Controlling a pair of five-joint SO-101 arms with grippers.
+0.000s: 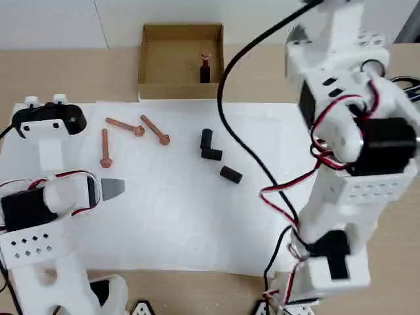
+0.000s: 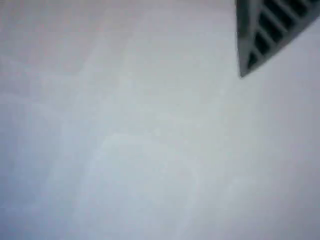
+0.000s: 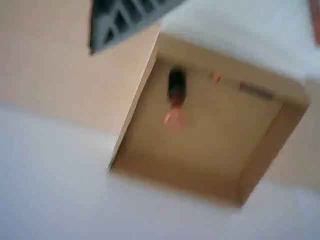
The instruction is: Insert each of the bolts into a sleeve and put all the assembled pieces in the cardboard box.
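Three copper bolts (image 1: 125, 126) (image 1: 155, 130) (image 1: 105, 147) lie loose on the white sheet, left of centre. Three black sleeves (image 1: 207, 138) (image 1: 211, 155) (image 1: 230, 174) lie clustered near the middle. The cardboard box (image 1: 152, 62) (image 3: 260, 150) stands at the back and holds one bolt pushed into a sleeve (image 1: 205, 67) (image 3: 175, 95). My left gripper (image 1: 113, 189) rests low over the sheet below the bolts, shut and holding nothing. My right gripper (image 1: 296, 33) is raised high at the back right, beside the box, and looks down into it.
The white sheet (image 1: 197, 223) covers most of the wooden table (image 1: 72, 72). A black cable (image 1: 243, 141) from the right arm hangs across the sheet just right of the sleeves. The left arm's base (image 1: 49, 125) stands beyond the sheet's front edge.
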